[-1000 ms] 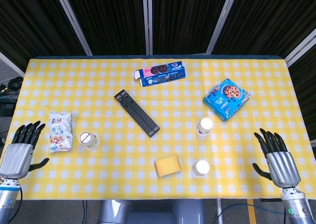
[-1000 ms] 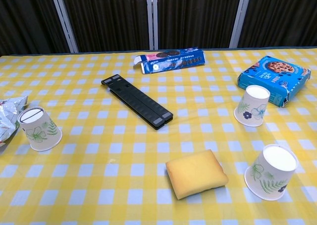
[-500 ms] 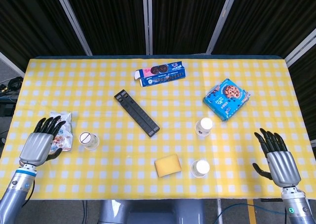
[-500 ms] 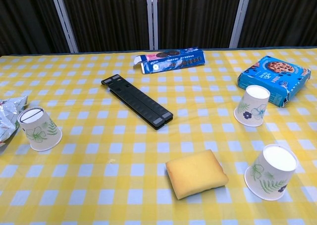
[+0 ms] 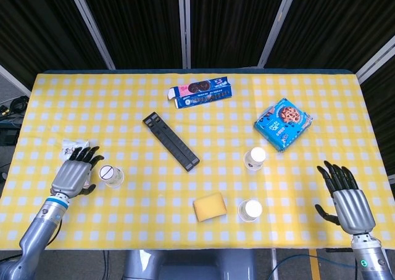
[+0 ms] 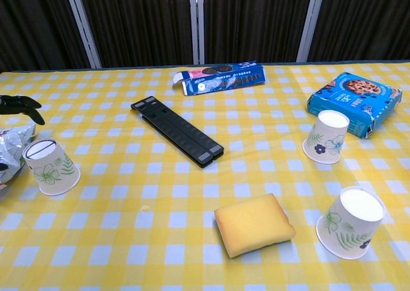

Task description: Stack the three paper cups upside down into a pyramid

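Paper cups stand upside down and apart on the yellow checked worktop (image 5: pixel 321 107), none stacked. Taking the yellow sponge (image 5: pixel 210 206) as landmark: the first cup (image 5: pixel 250 210) sits just to its right, the second cup (image 5: pixel 254 158) lies beyond that one, further from the robot, near the blue cookie box (image 5: pixel 282 124), and the third cup (image 5: pixel 111 176) is well off to the sponge's left. The left hand (image 5: pixel 75 176) hovers just beside this third cup, over a snack bag (image 5: pixel 72 146), fingers (image 6: pixel 19 104) apart and holding nothing; whether they touch the cup I cannot tell. The right hand (image 5: pixel 347 197) is far to the sponge's right at the worktop's edge, fingers spread, empty. Behind the sponge lies a black bar (image 5: pixel 171 140), and further back an open biscuit carton (image 5: pixel 200 92).
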`<state>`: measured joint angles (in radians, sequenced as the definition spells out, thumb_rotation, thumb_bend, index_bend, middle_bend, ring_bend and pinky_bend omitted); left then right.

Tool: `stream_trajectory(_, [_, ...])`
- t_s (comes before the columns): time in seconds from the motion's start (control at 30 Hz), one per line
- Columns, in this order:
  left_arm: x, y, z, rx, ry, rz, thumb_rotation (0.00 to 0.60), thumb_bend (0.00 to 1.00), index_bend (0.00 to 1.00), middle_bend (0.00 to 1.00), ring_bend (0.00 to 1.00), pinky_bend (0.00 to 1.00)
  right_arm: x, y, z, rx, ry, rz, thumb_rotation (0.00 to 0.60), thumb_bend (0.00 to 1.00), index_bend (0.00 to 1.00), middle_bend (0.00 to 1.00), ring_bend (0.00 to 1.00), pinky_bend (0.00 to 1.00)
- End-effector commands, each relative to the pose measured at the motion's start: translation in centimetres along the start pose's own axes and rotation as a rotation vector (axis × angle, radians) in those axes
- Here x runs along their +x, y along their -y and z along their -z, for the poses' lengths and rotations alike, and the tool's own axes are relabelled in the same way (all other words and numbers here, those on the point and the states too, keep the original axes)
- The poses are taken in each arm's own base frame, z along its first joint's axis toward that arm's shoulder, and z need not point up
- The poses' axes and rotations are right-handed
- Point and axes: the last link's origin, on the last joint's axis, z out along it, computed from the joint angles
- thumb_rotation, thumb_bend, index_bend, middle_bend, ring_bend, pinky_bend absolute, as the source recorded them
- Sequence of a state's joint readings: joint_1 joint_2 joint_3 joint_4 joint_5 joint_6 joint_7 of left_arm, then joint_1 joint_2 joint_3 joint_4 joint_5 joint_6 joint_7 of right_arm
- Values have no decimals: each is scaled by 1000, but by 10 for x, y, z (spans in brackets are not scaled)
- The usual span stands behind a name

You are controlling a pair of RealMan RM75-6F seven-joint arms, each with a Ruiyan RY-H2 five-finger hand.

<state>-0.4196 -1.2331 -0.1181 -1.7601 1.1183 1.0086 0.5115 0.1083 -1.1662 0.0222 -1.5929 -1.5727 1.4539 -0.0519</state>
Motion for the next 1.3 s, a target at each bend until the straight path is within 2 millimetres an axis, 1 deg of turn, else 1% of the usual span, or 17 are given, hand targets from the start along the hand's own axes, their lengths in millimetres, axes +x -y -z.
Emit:
stream_trajectory(0.03, [1,-6,-6,-8,-3,-5,600,304,221,0,0,0,0,0,0,0,1,-1,600,140,0,0,0,0])
stream_trajectory(0.2, [1,-14,-14,-13,-6,-28,600,305,259,0,0,0,-1,0,0,2,5,1,600,141,0,0,0,0])
stream_trajectory(0.4, [-2,-20,-20,-17,13,-42,600,313,276,0,0,0,-1,0,0,2,6,1,600,141,0,0,0,0])
stream_trajectory(0.53, [-6,-24,-23,-18,28,-49,600,386,342,0,0,0,-1,0,0,1,5,-2,600,140,0,0,0,0])
stream_trajectory(0.7, [-5,-29,-24,-28,28,-39,600,397,379,0,0,0,-1,0,0,5,4,-3,600,141,0,0,0,0])
stream_trajectory(0.8, [0,-33,-22,-41,11,-28,600,396,384,0,0,0,-1,0,0,3,5,-4,600,140,0,0,0,0])
stream_trajectory(0.93, [12,-41,-18,-73,-16,1,600,397,385,0,0,0,-1,-1,-1,0,5,-8,600,141,0,0,0,0])
stream_trajectory(1.03, [26,-51,-15,-114,-40,23,600,397,387,0,0,0,-1,-3,-2,-5,5,-13,600,141,0,0,0,0])
stream_trajectory(1.07, [32,-57,-16,-134,-52,29,600,397,388,0,0,0,0,-4,-3,-7,4,-16,600,141,0,0,0,0])
stream_trajectory(1.17, [41,-68,-17,-164,-66,22,600,397,391,0,0,0,0,-5,-4,-13,3,-22,600,140,0,0,0,0])
stream_trajectory(1.23, [46,-80,-20,-192,-81,3,600,396,392,0,0,0,0,-7,-5,-19,5,-26,600,141,0,0,0,0])
stream_trajectory(1.3, [51,-99,-24,-231,-95,-4,600,397,397,0,0,0,0,-9,-6,-25,9,-29,600,140,0,0,0,0])
